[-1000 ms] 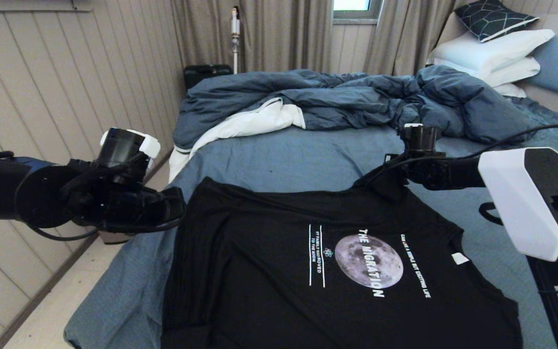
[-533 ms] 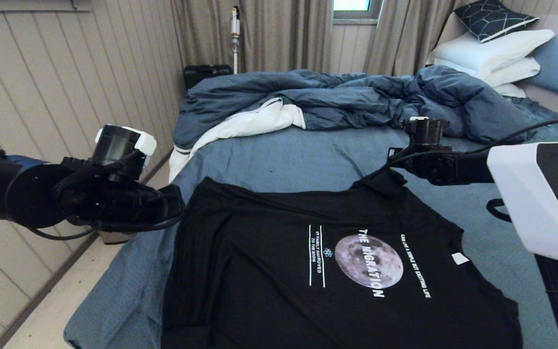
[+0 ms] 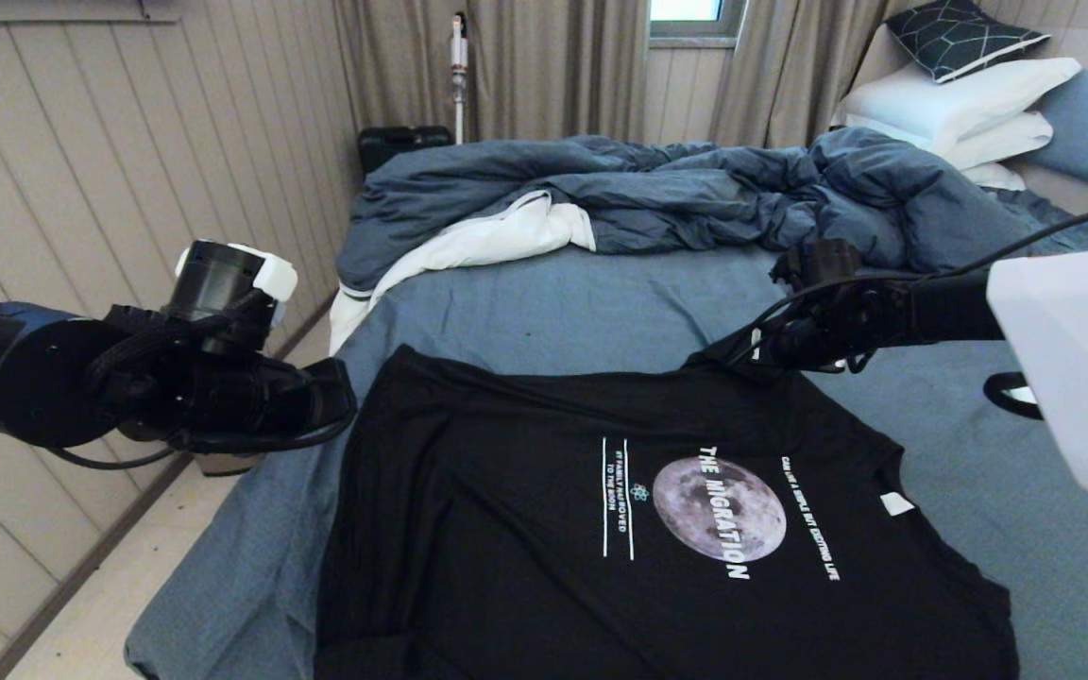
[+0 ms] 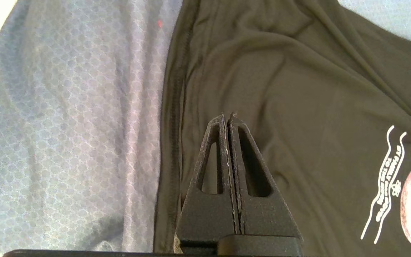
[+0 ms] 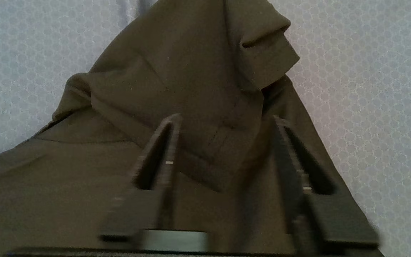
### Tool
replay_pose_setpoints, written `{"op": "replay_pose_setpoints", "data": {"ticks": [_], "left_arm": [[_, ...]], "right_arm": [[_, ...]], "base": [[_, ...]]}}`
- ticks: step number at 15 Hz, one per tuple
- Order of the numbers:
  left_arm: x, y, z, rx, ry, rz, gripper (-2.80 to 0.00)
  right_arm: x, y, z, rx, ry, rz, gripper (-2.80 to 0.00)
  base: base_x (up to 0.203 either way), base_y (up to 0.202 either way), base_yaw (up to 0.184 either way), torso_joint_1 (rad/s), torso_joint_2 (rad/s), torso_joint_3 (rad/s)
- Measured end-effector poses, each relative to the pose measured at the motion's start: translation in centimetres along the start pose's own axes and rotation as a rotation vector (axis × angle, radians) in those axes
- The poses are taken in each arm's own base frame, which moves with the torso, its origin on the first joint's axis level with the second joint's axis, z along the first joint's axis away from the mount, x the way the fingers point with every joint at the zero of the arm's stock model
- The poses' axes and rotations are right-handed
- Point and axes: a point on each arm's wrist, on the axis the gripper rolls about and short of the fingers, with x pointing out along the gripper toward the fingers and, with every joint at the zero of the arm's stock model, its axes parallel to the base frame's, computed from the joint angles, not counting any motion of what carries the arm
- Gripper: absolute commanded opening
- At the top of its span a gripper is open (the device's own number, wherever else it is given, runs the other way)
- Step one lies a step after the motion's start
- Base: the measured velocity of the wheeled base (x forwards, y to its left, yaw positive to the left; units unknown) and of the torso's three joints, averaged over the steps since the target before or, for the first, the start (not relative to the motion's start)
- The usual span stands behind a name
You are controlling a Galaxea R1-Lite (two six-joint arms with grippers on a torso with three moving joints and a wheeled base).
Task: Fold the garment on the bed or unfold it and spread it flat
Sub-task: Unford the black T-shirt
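The garment (image 3: 525,529), a black T-shirt with a grey moon print (image 3: 719,508), lies spread on the bed (image 3: 553,312) with its chest up. My left gripper (image 3: 346,392) hovers at the shirt's left edge. In the left wrist view the left gripper (image 4: 227,117) is shut and empty above the hem (image 4: 177,107). My right gripper (image 3: 754,357) is at the shirt's far edge, over a crumpled sleeve. In the right wrist view the right gripper (image 5: 227,121) stands open, its fingers (image 5: 171,142) on either side of the folded sleeve (image 5: 198,78).
A rumpled dark blue duvet (image 3: 695,198) with white lining fills the far half of the bed. White pillows (image 3: 960,104) lie at the far right. A panelled wall (image 3: 81,170) and a strip of floor (image 3: 110,604) run along the bed's left side.
The right gripper has opened, its wrist has rolled, and the pinched-up sleeve has dropped back onto the shirt. The left arm has hardly moved.
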Motion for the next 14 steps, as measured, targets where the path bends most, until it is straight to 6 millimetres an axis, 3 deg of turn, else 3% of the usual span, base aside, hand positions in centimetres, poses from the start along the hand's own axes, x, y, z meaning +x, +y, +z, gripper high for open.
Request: {"op": "replay_pose_setpoints", "data": {"ticks": [7,14], "left_arm": [[0.0,0.0,-0.1,0.000,0.006,-0.001,-2.80],[0.3,0.1,-0.2,0.002,0.015,0.002,-2.80]], "right_arm": [[-0.2,0.5,-1.3,0.008,0.048,0.005,-2.80],[-3.5,-0.5,-3.1,0.006,0.035,0.013,-2.80]], "base": [[0.000,0.000,0.000,0.000,0.00,0.000],[0.000,0.000,0.000,0.000,0.00,0.000]]}}
